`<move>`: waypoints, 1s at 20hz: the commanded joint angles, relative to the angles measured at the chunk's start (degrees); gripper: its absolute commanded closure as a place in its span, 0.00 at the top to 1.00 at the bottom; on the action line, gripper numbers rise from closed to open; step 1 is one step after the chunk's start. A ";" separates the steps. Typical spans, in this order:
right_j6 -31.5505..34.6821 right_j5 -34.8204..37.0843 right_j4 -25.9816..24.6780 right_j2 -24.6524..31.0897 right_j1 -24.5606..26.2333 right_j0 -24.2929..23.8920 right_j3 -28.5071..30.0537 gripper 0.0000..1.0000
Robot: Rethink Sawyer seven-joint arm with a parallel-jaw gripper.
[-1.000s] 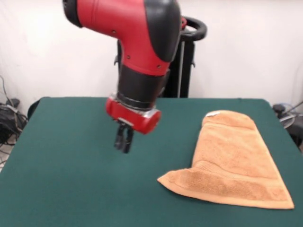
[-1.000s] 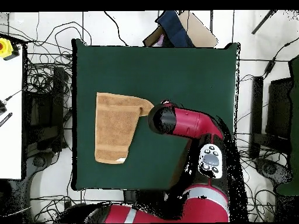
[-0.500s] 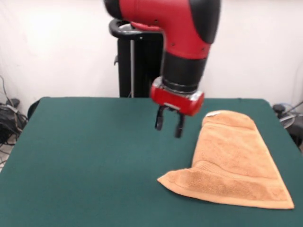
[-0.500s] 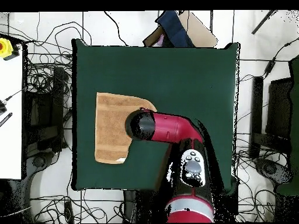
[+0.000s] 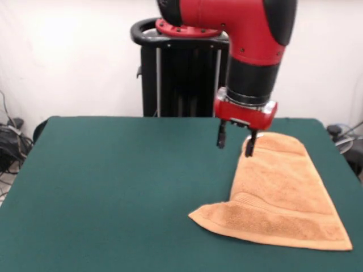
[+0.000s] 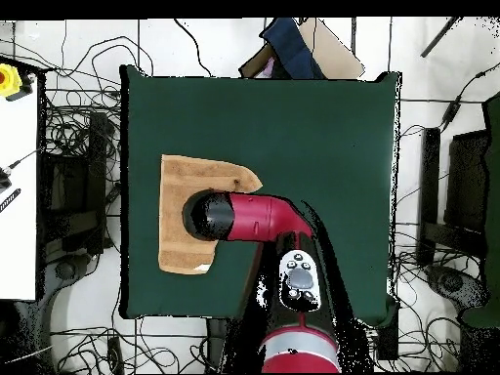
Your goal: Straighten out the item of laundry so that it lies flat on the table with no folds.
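Observation:
The item of laundry (image 5: pixel 281 195) is a light orange-tan towel lying on the right side of the dark green table (image 5: pixel 113 192) in the front view. It is folded over, with one corner doubled into a point at the front left. A small white tag shows at its far end. My gripper (image 5: pixel 235 141) hangs open just above the towel's far left edge, nothing between its fingers. In the overhead view the towel (image 6: pixel 181 190) lies at the table's (image 6: pixel 312 127) left, and the arm's head covers its middle and hides the gripper.
A black stand (image 5: pixel 178 73) rises behind the table's far edge. Cables and boxes surround the table on the floor in the overhead view. A white bench (image 6: pixel 18 195) lies off the table's left side.
The arm has swung from the table's middle across to the towel, rightward in the front view. The gripper stood shut one second ago and is open now. The towel has not moved.

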 commanded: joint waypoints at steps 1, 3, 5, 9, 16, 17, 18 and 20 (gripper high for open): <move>7.98 -4.40 4.01 8.33 2.90 0.28 9.08 1.00; 9.57 -4.34 4.44 7.39 2.77 1.84 9.34 1.00; 10.77 -4.05 5.05 6.57 3.29 3.27 9.28 1.00; 11.59 -6.57 6.23 6.44 5.39 4.11 9.39 1.00; 15.59 -3.67 11.23 4.80 1.59 8.98 11.11 1.00; 16.10 -3.38 11.94 4.33 1.69 9.83 10.73 1.00; 16.70 -3.52 12.71 3.83 1.95 10.76 10.38 1.00; 17.57 -5.40 13.97 2.66 3.57 12.50 9.20 1.00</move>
